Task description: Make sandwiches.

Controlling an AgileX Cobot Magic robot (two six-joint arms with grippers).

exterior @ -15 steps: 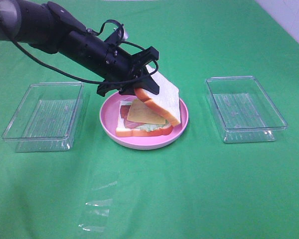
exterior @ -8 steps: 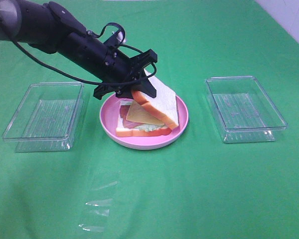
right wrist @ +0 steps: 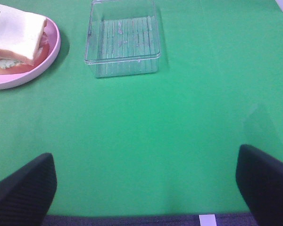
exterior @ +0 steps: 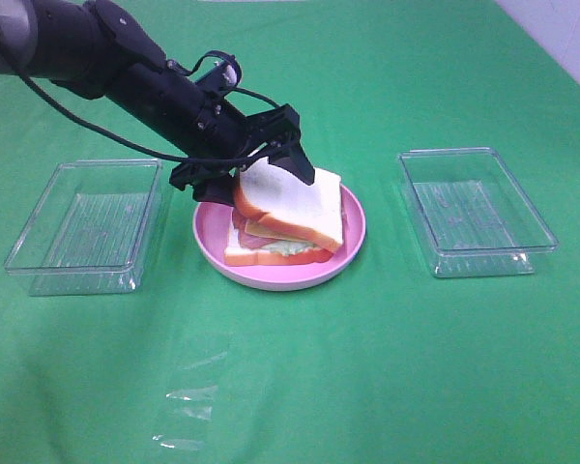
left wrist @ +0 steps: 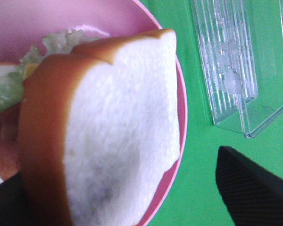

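Observation:
The sandwich (exterior: 288, 220) lies on the round pink plate (exterior: 271, 276) in the middle of the green cloth. Its top bread slice (exterior: 295, 198) rests nearly flat on cheese, bacon and lettuce, shifted a little to the right of the bottom slice. My left gripper (exterior: 246, 172) hangs over the stack's back edge, open, its fingers spread either side of that slice. In the left wrist view the slice (left wrist: 122, 141) takes up the left and middle of the frame, and one finger (left wrist: 254, 188) stands apart from it. The right gripper (right wrist: 146, 188) is open and empty over bare cloth, away from the sandwich (right wrist: 16, 28).
A clear plastic box (exterior: 87, 227) stands left of the plate and another (exterior: 476, 211) right of it, both empty. A crumpled clear film (exterior: 188, 406) lies on the cloth near the front edge. The left arm stretches in from the upper left.
The left gripper has opened and let go of the top bread slice. The slice has dropped from a steep tilt to lie on the stack, covering the cheese.

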